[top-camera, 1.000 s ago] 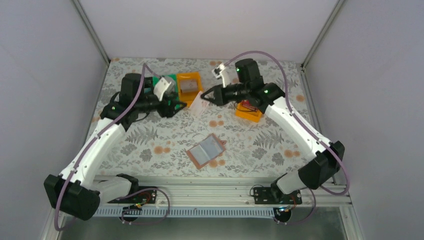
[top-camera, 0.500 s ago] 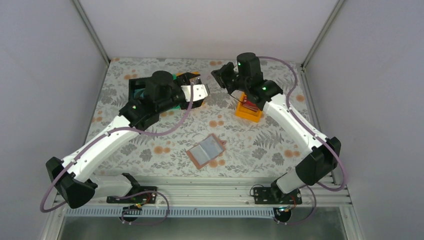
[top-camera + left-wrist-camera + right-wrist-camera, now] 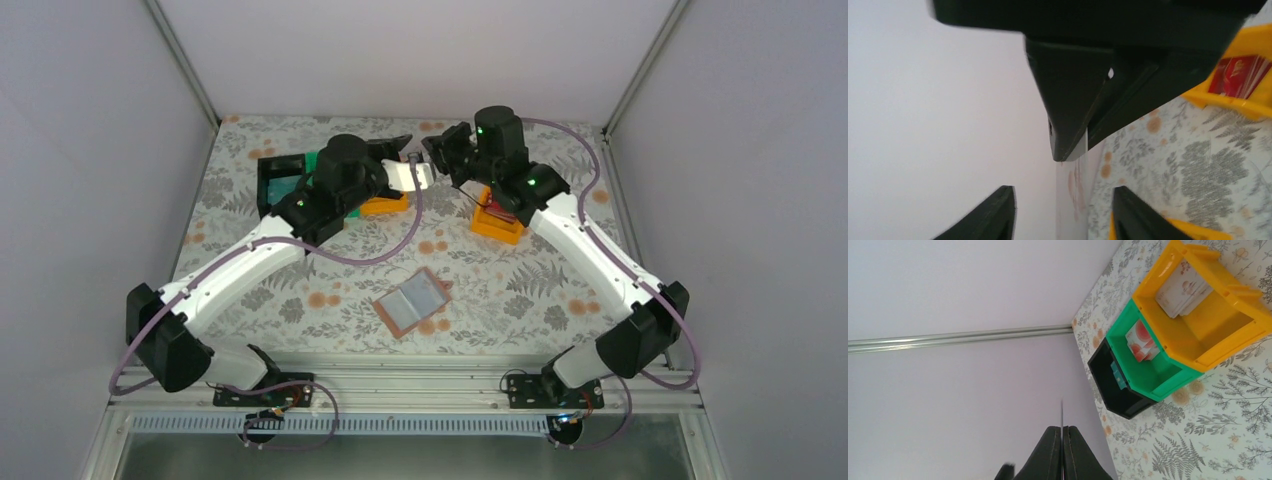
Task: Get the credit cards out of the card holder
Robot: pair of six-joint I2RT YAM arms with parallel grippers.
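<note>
The table (image 3: 300, 290) wears a whitish cloth printed with grey ferns and orange blossoms. Near its front edge, the card holder (image 3: 412, 303) shows a brownish-pink rim around pale blue-grey sleeves. Along the far edge stand an orange bin (image 3: 1213, 325), a green bin (image 3: 1158, 372) and a black bin (image 3: 1110, 395). They hold a whitish-pink card (image 3: 1182, 290), a red-and-white card (image 3: 1140, 340) and a teal-blue card (image 3: 1118, 375). Toward the far right corner, a second orange bin (image 3: 495, 228) carries a dark red card (image 3: 1240, 75) with white print. The black right gripper (image 3: 1062, 432) pinches a pale pinkish card (image 3: 1071, 192). The left arm (image 3: 240, 265) and right arm (image 3: 590, 250) are white with black joints, trailing purple cables (image 3: 380, 255).
</note>
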